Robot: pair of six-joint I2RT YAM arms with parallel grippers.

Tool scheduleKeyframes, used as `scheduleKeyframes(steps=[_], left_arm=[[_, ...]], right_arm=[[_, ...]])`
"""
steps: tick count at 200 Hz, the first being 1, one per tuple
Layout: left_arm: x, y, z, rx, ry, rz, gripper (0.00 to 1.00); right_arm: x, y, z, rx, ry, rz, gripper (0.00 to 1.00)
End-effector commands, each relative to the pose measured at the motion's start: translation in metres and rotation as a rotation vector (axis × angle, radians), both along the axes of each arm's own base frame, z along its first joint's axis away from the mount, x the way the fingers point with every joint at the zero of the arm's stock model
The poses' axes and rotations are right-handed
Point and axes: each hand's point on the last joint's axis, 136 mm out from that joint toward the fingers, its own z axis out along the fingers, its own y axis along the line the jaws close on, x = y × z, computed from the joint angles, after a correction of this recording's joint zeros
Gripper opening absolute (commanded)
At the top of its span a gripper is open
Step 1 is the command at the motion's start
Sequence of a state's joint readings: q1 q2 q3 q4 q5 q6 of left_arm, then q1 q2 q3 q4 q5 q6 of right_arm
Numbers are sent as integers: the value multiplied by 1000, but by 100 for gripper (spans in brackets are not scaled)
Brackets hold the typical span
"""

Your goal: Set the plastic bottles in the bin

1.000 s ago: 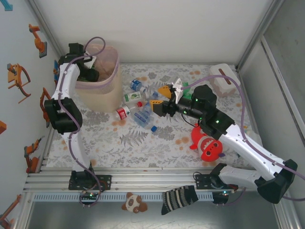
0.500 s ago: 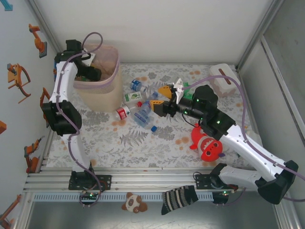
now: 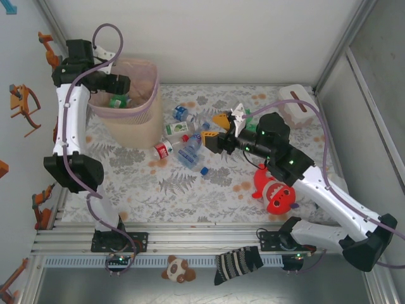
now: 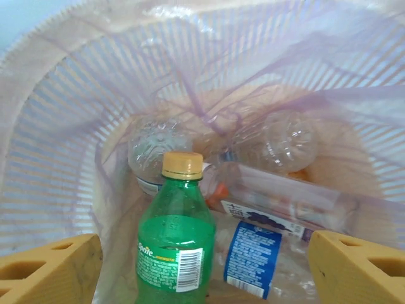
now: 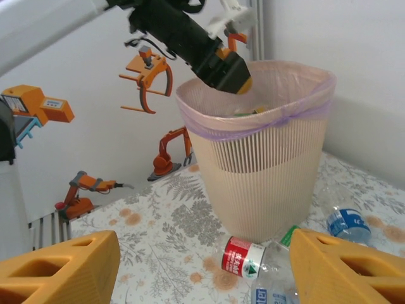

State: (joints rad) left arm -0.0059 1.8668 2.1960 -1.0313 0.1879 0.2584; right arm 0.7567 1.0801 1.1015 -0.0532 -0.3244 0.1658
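Just dropped a green plastic bottle with a yellow cap point(image 4: 172, 247) into the tall beige plastic bin with the pink bag inside point(image 3: 136, 126). Sitting cap-up in there now, on top of a few clear plastic bottles point(image 4: 278, 142) (one with a blue label, one with a red and white one). Lifted the left gripper point(image 3: 121, 83) higher than a second ago, up above the rim instead of down inside. Wide open now, with nothing between the yellow fingers point(image 4: 50, 269). So, one more bottle done. Hardly moved the right gripper point(image 3: 211, 128) in that time. Hanging over the pile of small clear bottles point(image 3: 190, 152) lying on the flowery table cloth point(image 3: 190, 190), just beside the bin. Open there too, and holding nothing. Plenty of bottles still left to pick up, so a long way to go. Probably best to go for the clear bottle with the red label point(image 5: 245, 258) next, close to the foot of the bin. No need to touch the red shark plush toy point(image 3: 278, 193) or the small white box point(image 3: 297, 104), both well off to the right.
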Motion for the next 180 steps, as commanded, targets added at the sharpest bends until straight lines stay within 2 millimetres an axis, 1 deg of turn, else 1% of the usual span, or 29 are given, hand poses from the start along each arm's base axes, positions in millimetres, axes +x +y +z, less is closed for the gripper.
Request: scheduleKeyframes(steps=[1,27,45,49,73,82,106,108,121,146,149,152,158,159,168,170,175,178,180], left_arm=[[-18,-13,23,-94,-43,-30,80],[-32,-22,33,-155,-83,-56,80],[-44,-25,34,-190,-102,-61,80],[-47,-25,34,-198,-107,-59,80],[-63,-30,35,-257,-146,-65,80],[-69,-31,35,-273,-164,-66,80],[-83,-38,34,-308,-224,-95,80],[-83,-38,36,-310,-238,-97,80],[-88,-40,32,-330,-257,-106,80],[-94,-43,25,-342,-271,-120,80],[-94,-43,26,-342,-274,-120,80],[-95,-43,25,-339,-275,-120,80],[-95,-43,25,-337,-280,-122,80],[-96,-43,25,-337,-281,-124,80],[-97,-44,25,-337,-286,-132,80],[-98,-43,24,-333,-288,-132,80],[-98,-44,25,-334,-292,-138,80],[-99,-43,24,-333,-295,-136,80],[-99,-44,25,-334,-297,-139,80]], right_arm=[[10,-3,10,-7,15,-67,69],[24,-1,-3,-94,59,-108,69],[35,3,-16,-172,73,-117,68],[37,4,-16,-183,71,-118,68],[58,13,-31,-266,76,-112,67],[69,15,-37,-289,83,-113,65],[99,22,-62,-340,114,-86,61],[102,23,-65,-344,116,-84,61],[120,24,-79,-358,140,-69,59],[157,27,-106,-381,175,-41,56],[162,27,-113,-387,185,-38,56],[166,28,-114,-387,186,-35,55],[174,29,-123,-394,196,-29,55],[176,29,-121,-391,191,-29,55],[189,31,-134,-403,203,-22,55],[191,31,-134,-401,199,-21,55],[198,32,-145,-410,212,-19,54],[202,34,-145,-408,207,-15,54],[204,33,-151,-414,216,-14,54]])
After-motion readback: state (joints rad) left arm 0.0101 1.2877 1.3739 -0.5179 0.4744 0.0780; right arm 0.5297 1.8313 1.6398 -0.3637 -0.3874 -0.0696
